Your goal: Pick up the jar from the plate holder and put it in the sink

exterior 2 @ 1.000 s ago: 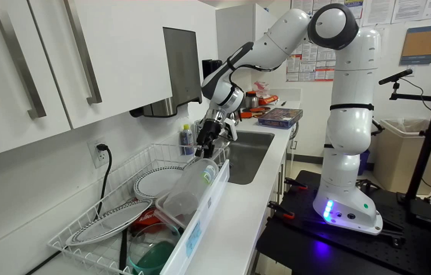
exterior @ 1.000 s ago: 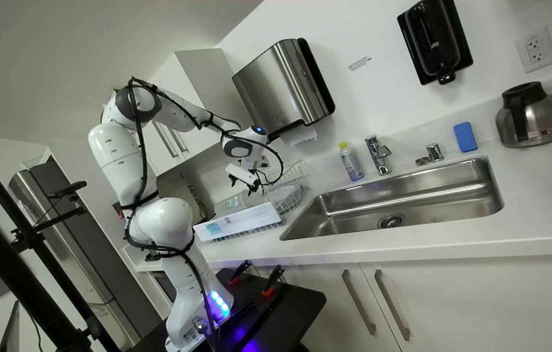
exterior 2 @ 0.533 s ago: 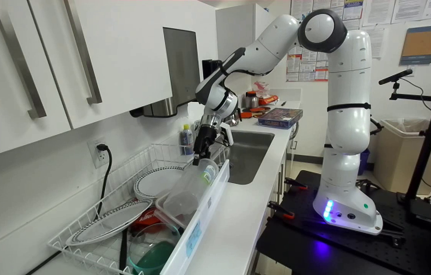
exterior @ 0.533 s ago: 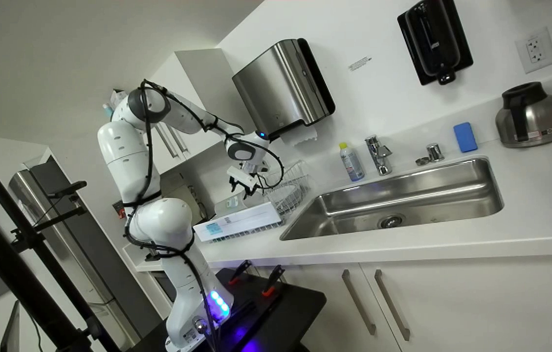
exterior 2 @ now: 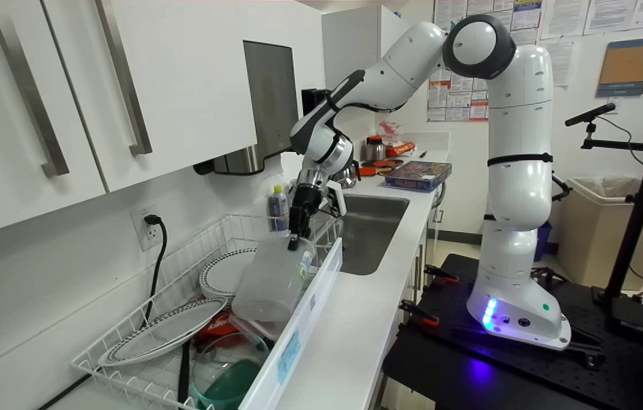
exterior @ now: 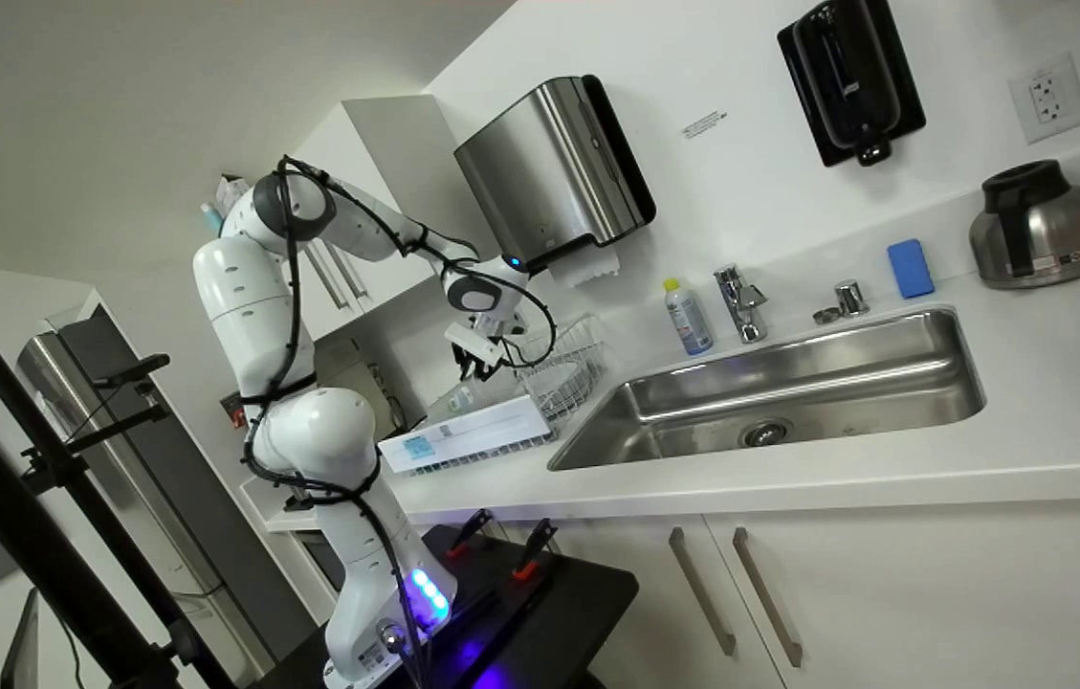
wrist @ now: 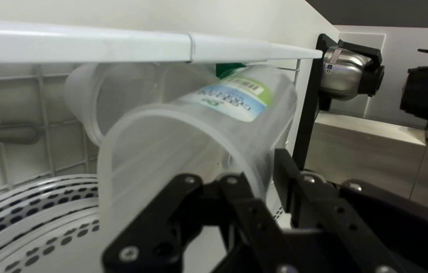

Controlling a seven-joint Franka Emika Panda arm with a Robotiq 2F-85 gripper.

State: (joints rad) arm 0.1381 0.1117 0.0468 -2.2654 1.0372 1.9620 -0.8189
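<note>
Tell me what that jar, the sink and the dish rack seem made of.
Jar: probably plastic, smooth; its walls look milky, half see-through.
Sink: likely stainless steel, satin finish; grey with soft bright streaks.
Dish rack: perhaps coated metal wire, smooth white; thin bars form a grid.

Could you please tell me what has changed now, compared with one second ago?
In an exterior view, the translucent jar has shifted left. The gripper has come down, and its fingers now appear shut on the jar's rim. The plates, plate holder and sink stayed as they were.
</note>
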